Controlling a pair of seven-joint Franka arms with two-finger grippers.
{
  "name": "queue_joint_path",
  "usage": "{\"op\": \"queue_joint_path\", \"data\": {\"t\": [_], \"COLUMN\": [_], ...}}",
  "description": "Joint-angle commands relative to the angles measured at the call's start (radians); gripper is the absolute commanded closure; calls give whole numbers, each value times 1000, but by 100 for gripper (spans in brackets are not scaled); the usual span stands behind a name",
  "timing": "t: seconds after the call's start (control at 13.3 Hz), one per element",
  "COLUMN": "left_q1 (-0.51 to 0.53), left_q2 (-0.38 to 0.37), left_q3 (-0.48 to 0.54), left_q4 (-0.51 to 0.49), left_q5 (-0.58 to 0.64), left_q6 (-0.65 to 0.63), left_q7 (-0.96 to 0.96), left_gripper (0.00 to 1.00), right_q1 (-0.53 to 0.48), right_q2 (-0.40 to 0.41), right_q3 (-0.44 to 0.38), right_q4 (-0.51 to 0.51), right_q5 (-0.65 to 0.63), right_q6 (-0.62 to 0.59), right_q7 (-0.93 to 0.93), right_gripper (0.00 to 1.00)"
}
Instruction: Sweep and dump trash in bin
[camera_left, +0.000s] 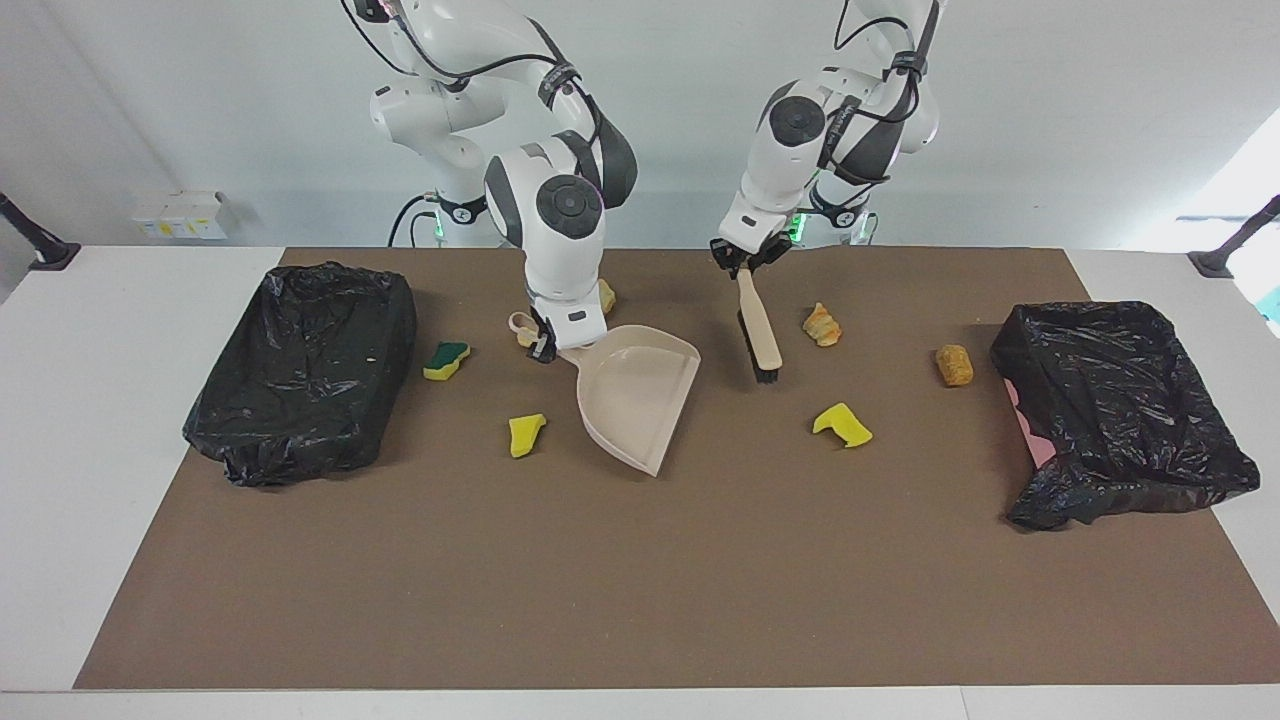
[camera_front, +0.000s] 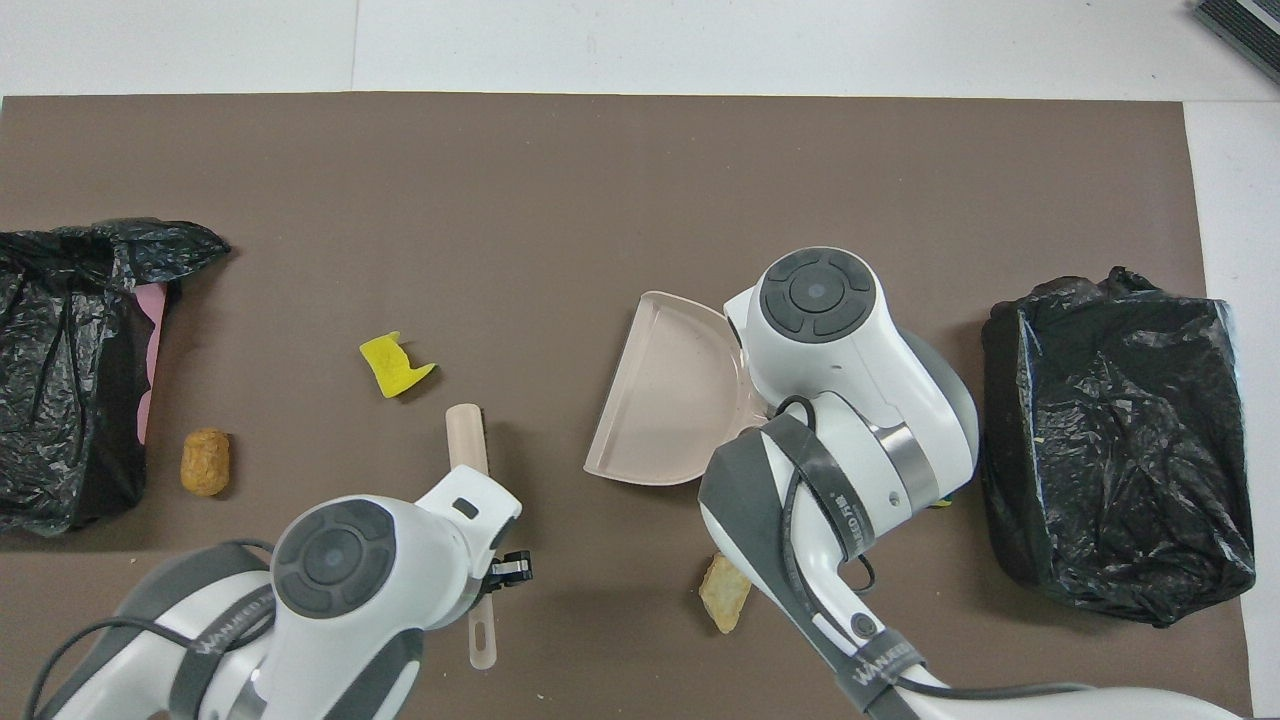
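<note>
My right gripper (camera_left: 546, 345) is shut on the handle of the beige dustpan (camera_left: 636, 395), whose mouth faces the left arm's end of the table. My left gripper (camera_left: 742, 266) is shut on the beige brush (camera_left: 760, 335), which slants down between the dustpan and a striped orange chunk (camera_left: 822, 325). More trash lies on the brown mat: a green-faced sponge (camera_left: 446, 360), a yellow piece (camera_left: 525, 433), a yellow sponge (camera_left: 842, 425), and tan chunks (camera_left: 954, 365) (camera_left: 605, 297). From overhead the right arm hides its gripper; part of the left gripper, the dustpan (camera_front: 665, 400) and brush (camera_front: 467, 445) show.
Two bins lined with black bags stand on the mat, one (camera_left: 305, 370) at the right arm's end and one (camera_left: 1120, 410) at the left arm's end. The mat's strip farthest from the robots holds nothing. White table (camera_left: 90, 400) borders the mat.
</note>
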Motion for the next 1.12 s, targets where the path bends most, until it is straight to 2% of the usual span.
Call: {"op": "queue_joint_path", "data": {"t": [0.0,0.15,0.3,0.52,0.67,0.9,1.05], "left_q1": [165,272,348,501,561,629,664], "left_q2": [-1,1,2,1,-12,-61,-140], "left_q3": [-13,-12,-12,-12,-12,-12,-13], "left_q4": [58,67,67,64,55,20,-79], "left_q5": [35,74,145,239,308,391,396], "left_q6": [-111,-132,-149,-184,-230,-251,-232], "left_q7": [138,259,347,514,541,536,533], "left_gripper": [100,100,100,100,100,100,100], "right_q1": [24,12,23,11,11,11,14], "right_q2": [-81,-80,-69,-68,-69,-71,-69], "right_q3": [6,6,6,6,6,6,6], "right_q4": [-116,-138,-156,-161,-169,-170,-170], "right_q5": [-65,-69,-69,-70,-70,-70,-70], "right_q6": [56,123,194,190,194,199,202], "right_q7": [-91,-200,-199,-246,-251,-249,-249], "right_gripper": [100,100,100,100,100,100,100]}}
